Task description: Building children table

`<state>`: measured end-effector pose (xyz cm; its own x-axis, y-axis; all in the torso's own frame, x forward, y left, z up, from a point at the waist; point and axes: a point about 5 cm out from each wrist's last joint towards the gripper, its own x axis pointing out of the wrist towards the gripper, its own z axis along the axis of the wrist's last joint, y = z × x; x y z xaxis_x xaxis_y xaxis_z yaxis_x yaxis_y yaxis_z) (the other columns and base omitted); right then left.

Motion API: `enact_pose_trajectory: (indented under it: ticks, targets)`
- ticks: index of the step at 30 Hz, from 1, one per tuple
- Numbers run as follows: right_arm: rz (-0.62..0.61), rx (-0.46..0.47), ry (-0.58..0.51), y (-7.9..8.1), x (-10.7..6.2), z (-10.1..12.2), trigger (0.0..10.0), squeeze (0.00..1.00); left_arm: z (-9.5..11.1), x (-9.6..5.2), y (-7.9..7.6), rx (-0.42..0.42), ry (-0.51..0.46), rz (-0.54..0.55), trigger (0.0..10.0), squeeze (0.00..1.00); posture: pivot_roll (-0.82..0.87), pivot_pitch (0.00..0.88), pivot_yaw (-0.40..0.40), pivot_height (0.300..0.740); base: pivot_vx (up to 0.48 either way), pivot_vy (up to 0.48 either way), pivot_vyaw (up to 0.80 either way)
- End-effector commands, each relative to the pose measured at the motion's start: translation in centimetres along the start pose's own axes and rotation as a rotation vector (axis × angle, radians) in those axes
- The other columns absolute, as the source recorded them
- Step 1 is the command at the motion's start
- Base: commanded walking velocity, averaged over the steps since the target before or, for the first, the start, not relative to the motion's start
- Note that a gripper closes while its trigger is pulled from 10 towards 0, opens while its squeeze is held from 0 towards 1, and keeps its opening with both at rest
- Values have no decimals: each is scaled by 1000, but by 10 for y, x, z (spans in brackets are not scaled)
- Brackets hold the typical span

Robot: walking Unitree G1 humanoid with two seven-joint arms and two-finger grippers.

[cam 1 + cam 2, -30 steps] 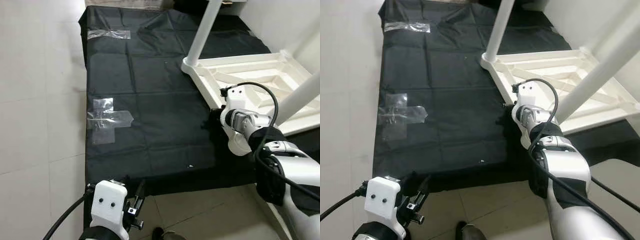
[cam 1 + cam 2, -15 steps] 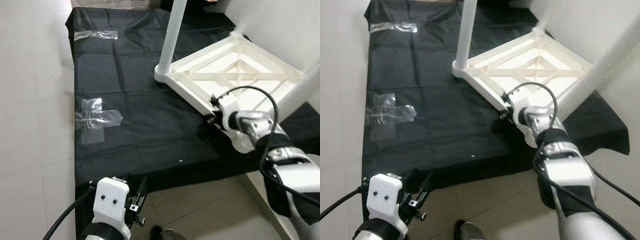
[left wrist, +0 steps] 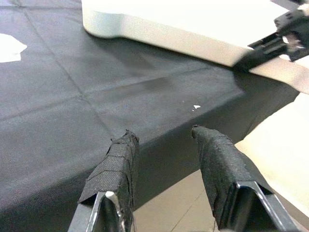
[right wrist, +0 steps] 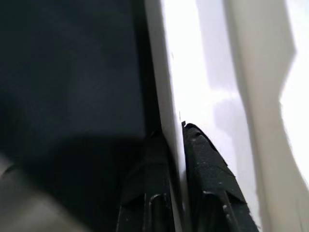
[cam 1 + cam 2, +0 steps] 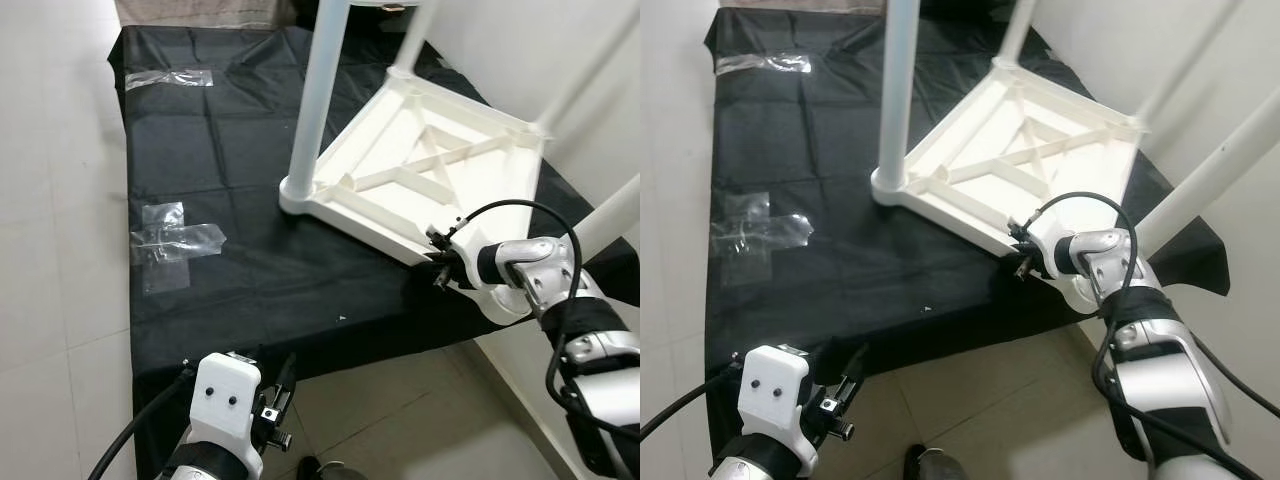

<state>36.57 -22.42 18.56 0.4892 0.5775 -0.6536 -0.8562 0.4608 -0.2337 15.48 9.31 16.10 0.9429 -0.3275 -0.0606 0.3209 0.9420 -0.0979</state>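
Note:
A white plastic children's table [image 5: 420,170] lies upside down on a black cloth [image 5: 230,150], its legs pointing up; one leg [image 5: 315,100] rises from the left corner. My right gripper [image 5: 434,268] is at the table's near rim, shut on that edge. In the right wrist view its fingers [image 4: 205,159] sit one on each side of the thin white rim [image 4: 169,87]. My left gripper [image 3: 161,137] hangs open and holds nothing, low over the cloth's front edge, away from the table.
Two patches of clear tape [image 5: 170,235] [image 5: 165,77] are stuck on the cloth's left side. Pale tiled floor [image 5: 50,250] lies left of and in front of the cloth. A white wall [image 5: 520,50] stands close on the right, behind the table's legs.
The table has turned on the cloth, its held edge swinging toward the front, with my right gripper staying on the rim. The head view has shifted too. The left arm stays low.

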Motion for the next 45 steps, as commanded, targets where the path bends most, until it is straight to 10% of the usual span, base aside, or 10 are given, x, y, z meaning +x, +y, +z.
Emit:
enact_pose_trajectory:
  ticks: [1, 11, 12, 14, 15, 19, 20, 22, 23, 45]
  targets:
    - [532, 14, 9, 45, 23, -14, 0, 0, -8, 0, -1, -14, 40, -9, 10000, 0, 101, 247, -152, 740, 0, 0, 0]
    - [502, -126, 20, 47, 24, -10, 0, 0, -10, 2, 1, -10, 44, -17, 10000, 0, 104, 228, -144, 740, 0, 0, 0]
    - [457, -144, 20, 44, 27, -8, 5176, 0, -11, 3, 2, -8, 45, -18, 10000, 0, 104, 217, -140, 740, 0, 0, 0]
    - [457, -144, 20, 44, 27, -8, 5176, 0, -11, 3, 2, -8, 45, -18, 10000, 0, 104, 217, -140, 740, 0, 0, 0]
    - [353, -160, -9, 38, 32, 1, 10000, 286, -14, 5, 3, -3, 48, -16, 10000, 0, 106, 199, -140, 740, 0, 0, 0]
    - [337, -167, -34, 36, 32, 6, 10000, 286, -15, 6, 4, -3, 48, -15, 10000, 0, 107, 197, -140, 740, 0, 0, 0]
    - [360, -180, -41, 37, 30, 8, 10000, 1000, -15, 7, 4, -1, 48, -17, 10000, 0, 109, 192, -141, 740, 0, 0, 0]
    - [365, -196, -48, 36, 28, 10, 10000, 1000, -16, 7, 5, 1, 49, -19, 10000, 0, 108, 185, -140, 740, 0, 0, 0]
    - [364, -198, -51, 34, 27, 13, 10000, 0, -17, 8, 5, 4, 50, -22, 10000, 0, 105, 178, -140, 740, 0, 0, 0]
    - [411, -84, -422, 53, 56, 94, 10000, 0, -21, 17, 8, 17, 30, -19, 10000, 0, 106, 149, -152, 740, 0, 0, 0]
